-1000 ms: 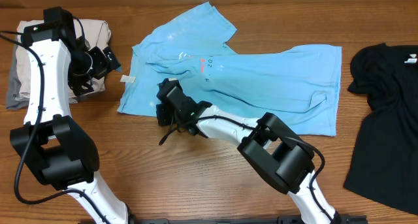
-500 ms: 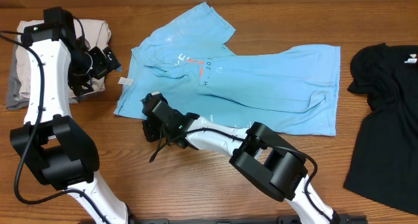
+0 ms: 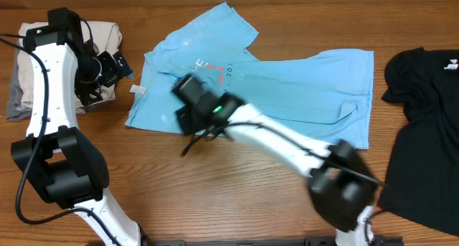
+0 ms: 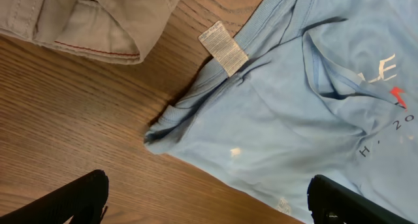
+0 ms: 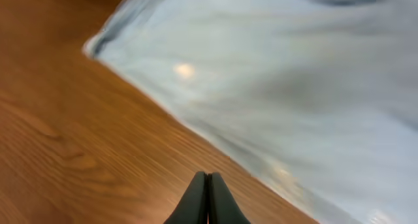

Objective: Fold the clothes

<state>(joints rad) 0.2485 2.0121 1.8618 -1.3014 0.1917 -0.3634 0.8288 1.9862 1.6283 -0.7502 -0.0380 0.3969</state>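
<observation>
Spread across the far middle of the wooden table: the light blue T-shirt, rumpled, one sleeve pointing far, the body running off to the right. Bears red and dark lettering on the chest, toward its left end. Carries a white label at the left edge, lying on bare wood. Bunches into a small fold at the near left corner. Sits near a heap of beige cloth in the far left corner, and close to a black garment at the right edge.

At the shirt's near left edge: the right gripper, blurred in the overhead view. From its own wrist camera, fingers pressed together into a single point, with nothing visible between them. Hangs over bare wood just near of the shirt's edge; not touching the table.

By the right side of the beige heap: the left gripper. Spread wide in its wrist view, one dark finger at each bottom corner, gripping nothing. Looks down on the shirt's left corner and label.
</observation>
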